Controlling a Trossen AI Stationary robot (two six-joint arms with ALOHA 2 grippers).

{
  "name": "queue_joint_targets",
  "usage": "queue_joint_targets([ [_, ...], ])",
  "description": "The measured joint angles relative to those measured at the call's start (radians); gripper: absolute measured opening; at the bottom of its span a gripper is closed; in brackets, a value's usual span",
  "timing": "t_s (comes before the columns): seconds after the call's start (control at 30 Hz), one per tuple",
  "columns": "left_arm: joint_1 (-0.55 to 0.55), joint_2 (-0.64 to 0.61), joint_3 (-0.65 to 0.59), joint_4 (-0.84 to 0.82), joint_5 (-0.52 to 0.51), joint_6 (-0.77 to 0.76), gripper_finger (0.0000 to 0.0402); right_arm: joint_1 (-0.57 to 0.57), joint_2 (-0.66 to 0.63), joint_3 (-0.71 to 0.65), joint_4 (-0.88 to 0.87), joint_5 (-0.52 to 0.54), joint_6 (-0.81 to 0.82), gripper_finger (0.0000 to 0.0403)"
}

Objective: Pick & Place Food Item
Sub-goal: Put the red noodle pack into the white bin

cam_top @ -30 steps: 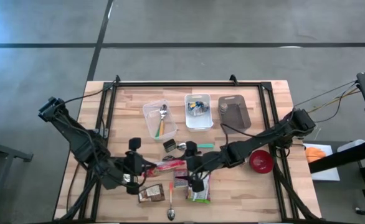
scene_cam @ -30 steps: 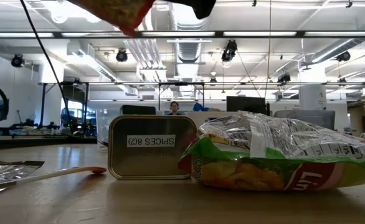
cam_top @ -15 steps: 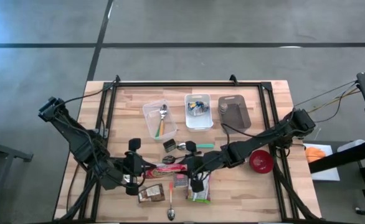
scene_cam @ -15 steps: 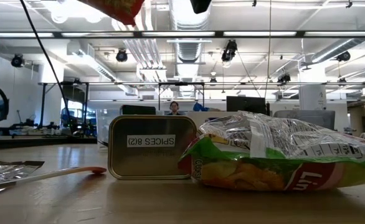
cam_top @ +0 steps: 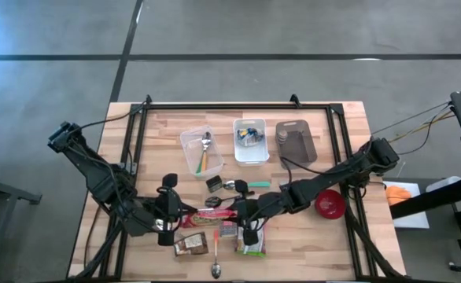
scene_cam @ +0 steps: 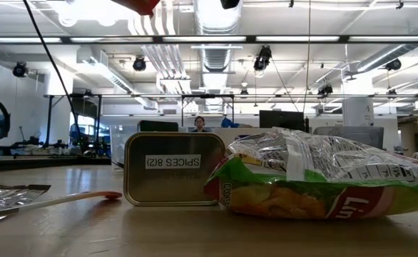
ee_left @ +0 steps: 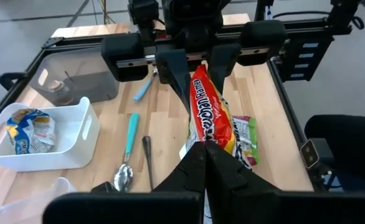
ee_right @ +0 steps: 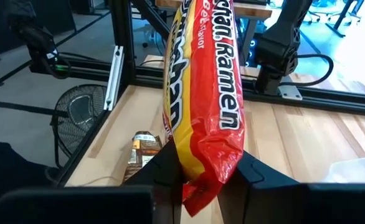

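lying nearest the low camera is a crinkly green chip bag [scene_cam: 316, 182], and beside it stands a gold tin [scene_cam: 173, 169] with a label that reads "spices 8(2)" backwards. a spoon with a pink handle [scene_cam: 66, 200] lies next to the tin.

up above the table, both arms meet in the middle and share one red and yellow ramen packet [cam_top: 217, 213]. the words "ramen" and "flavor" show on it in the right wrist view. the left gripper [cam_top: 182, 214] is pinched tight on one end of the packet. the right gripper [cam_top: 238, 211] squeezes the other end between its fingers [ee_right: 164, 168]. the packet hangs in the air between them.

farther back sit three containers in a row. a clear tub [cam_top: 200, 151] has a spoon and some sticks in it. a white bin [cam_top: 250, 141] holds small wrapped packets. a gray tray [cam_top: 296, 141] holds a small jar. a red bowl [cam_top: 330, 203] sits by the right arm.
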Motion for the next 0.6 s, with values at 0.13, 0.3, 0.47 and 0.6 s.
queue_joint_targets([
  [0.13,0.000,-0.010,0.000,-0.001,0.001,-0.039,0.0034,0.001,-0.003,0.000,-0.024,-0.007,-0.017,0.0059],
  [0.3,0.002,-0.014,0.000,0.010,-0.026,-0.053,0.0109,0.000,-0.002,0.046,-0.120,-0.010,-0.025,0.0058],
  [0.47,0.002,-0.033,0.000,0.012,-0.047,-0.053,0.0177,-0.002,-0.002,0.123,-0.253,0.061,-0.036,0.0058],
  [0.6,0.002,-0.063,0.000,0.009,-0.047,-0.103,0.0206,-0.011,-0.002,0.221,-0.481,0.192,-0.035,0.0059],
])
